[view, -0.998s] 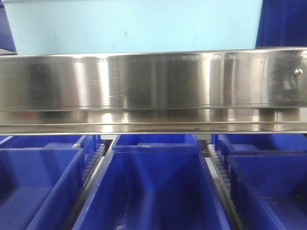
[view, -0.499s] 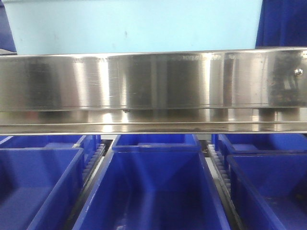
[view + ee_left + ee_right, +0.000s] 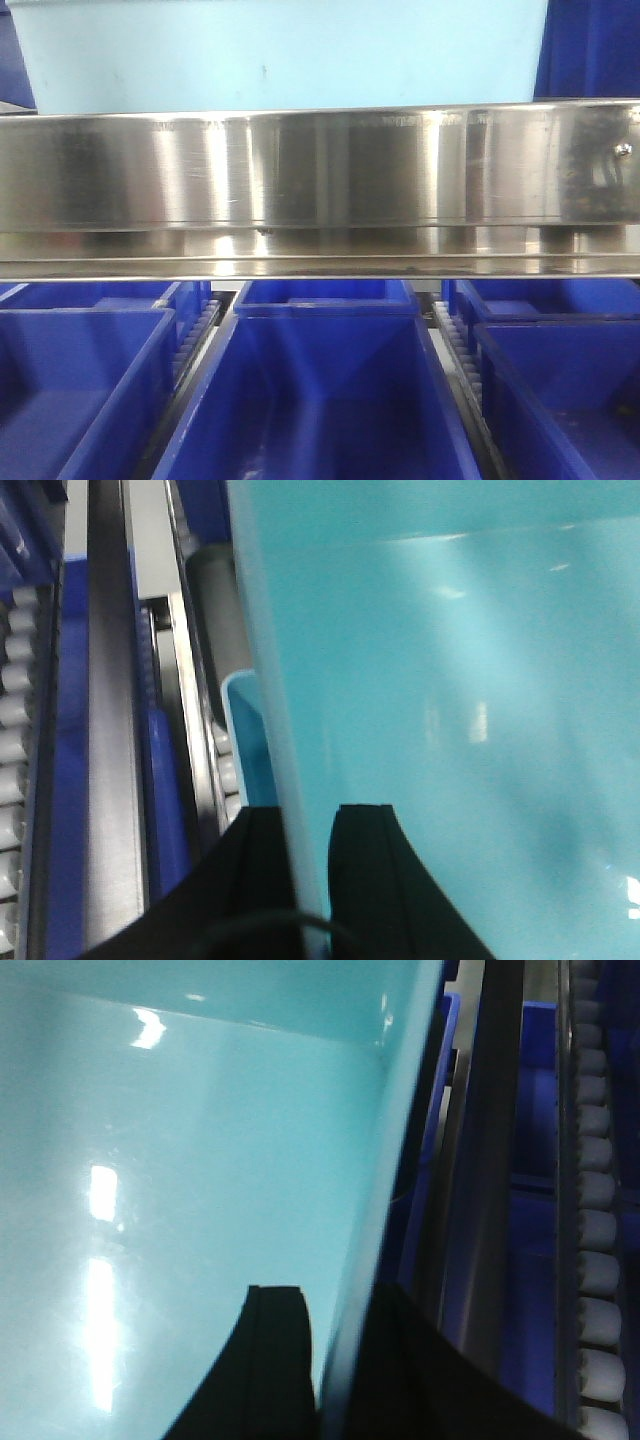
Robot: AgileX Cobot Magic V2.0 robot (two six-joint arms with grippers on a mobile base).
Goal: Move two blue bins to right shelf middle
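Two-arm grip on pale-blue bin [image 3: 280, 55] at steel front rail [image 3: 320, 165].
Both left tool [image 3: 308, 825] and right tool [image 3: 345, 1325] are nearly closed, each pinching a side wall; the bin body spans between them, base hidden behind the rail. dark-blue bins [image 3: 320, 390] sit one level below.

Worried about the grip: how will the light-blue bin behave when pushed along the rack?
Probably stiff: the light-blue bin shows a straight wall in the left pincer. Likely slippery, as its inside is glossy with glare. No load shows inside, so probably light.
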